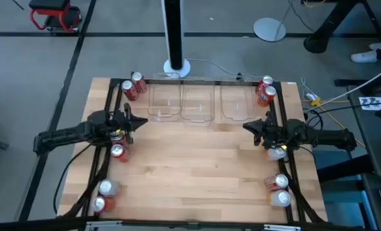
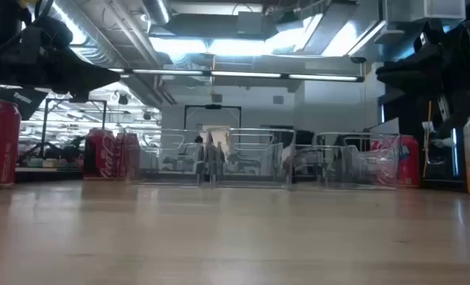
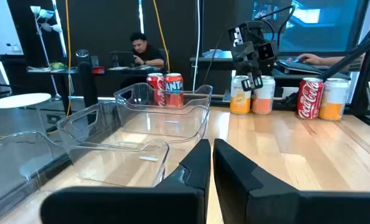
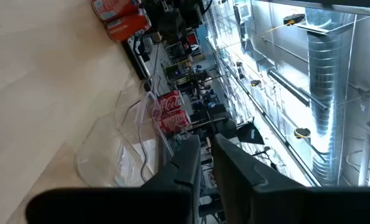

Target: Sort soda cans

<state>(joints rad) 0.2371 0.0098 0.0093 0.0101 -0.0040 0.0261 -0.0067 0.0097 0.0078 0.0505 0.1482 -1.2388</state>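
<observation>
Soda cans stand upright on their bases in groups near the table's corners: a red pair at the far left (image 1: 133,86), a red pair at the far right (image 1: 265,92), a pair at the near left (image 1: 104,195), and a pair at the near right (image 1: 279,190). Two more cans stand by each arm, at left (image 1: 118,152) and at right (image 1: 277,153). My left gripper (image 1: 141,122) (image 3: 211,163) hovers shut and empty at mid-left, pointing toward the table's middle. My right gripper (image 1: 246,126) (image 4: 206,155) hovers slightly open and empty at mid-right, facing it.
Three clear plastic bins (image 1: 197,102) sit side by side along the far edge, between the far can groups. A black frame (image 1: 110,102) runs along the table's left and right sides. A person (image 3: 141,50) sits at a desk beyond the table. The wood between the grippers is bare.
</observation>
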